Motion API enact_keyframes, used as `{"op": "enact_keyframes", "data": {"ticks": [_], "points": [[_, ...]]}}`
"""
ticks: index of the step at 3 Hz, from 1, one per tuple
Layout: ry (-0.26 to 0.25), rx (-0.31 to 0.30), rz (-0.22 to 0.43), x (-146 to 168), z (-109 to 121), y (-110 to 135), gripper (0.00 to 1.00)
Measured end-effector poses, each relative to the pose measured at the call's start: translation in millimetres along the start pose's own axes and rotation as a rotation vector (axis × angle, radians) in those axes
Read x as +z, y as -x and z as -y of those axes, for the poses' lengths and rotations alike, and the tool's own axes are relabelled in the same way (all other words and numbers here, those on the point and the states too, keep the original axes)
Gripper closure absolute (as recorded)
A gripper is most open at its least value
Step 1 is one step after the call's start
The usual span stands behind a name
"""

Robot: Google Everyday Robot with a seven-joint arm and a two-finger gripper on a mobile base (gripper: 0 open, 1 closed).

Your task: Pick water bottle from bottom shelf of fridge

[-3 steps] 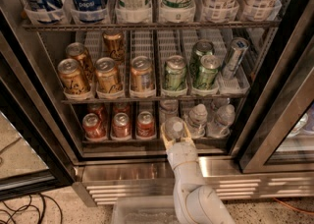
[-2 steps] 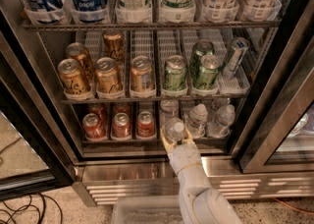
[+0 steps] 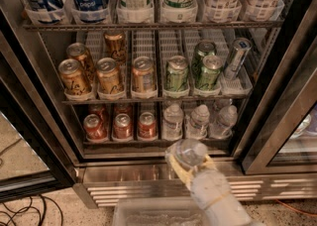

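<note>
- Camera view: the gripper (image 3: 190,163) sat at lower centre of the frame, just in front of the fridge's (image 3: 53,87) steel sill (image 3: 129,173).
- Its fingers (image 3: 174,164) were clasped around the water bottle (image 3: 185,151), which was held tilted outside the cabinet.
- On the bottom shelf (image 3: 124,143), three red cans (image 3: 121,126) stood left and three clear bottles (image 3: 198,121) right.

The clear, white-capped water bottle (image 3: 186,150) sits tilted, gripped by the claw (image 3: 189,163), just outside the bottom shelf (image 3: 129,143).
</note>
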State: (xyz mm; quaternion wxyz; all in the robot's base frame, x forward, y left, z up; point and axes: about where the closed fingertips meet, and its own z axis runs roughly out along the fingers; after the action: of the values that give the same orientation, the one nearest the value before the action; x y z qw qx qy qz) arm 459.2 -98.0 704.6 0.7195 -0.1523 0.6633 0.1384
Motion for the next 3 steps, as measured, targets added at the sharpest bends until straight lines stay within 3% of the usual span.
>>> {"op": "enact_keyframes", "data": {"ticks": [2, 3], "points": [[-0.091, 0.294, -0.130, -104, 86, -5, 1.00], [-0.039, 0.252, -0.149, -107, 74, 6, 1.00]]}}
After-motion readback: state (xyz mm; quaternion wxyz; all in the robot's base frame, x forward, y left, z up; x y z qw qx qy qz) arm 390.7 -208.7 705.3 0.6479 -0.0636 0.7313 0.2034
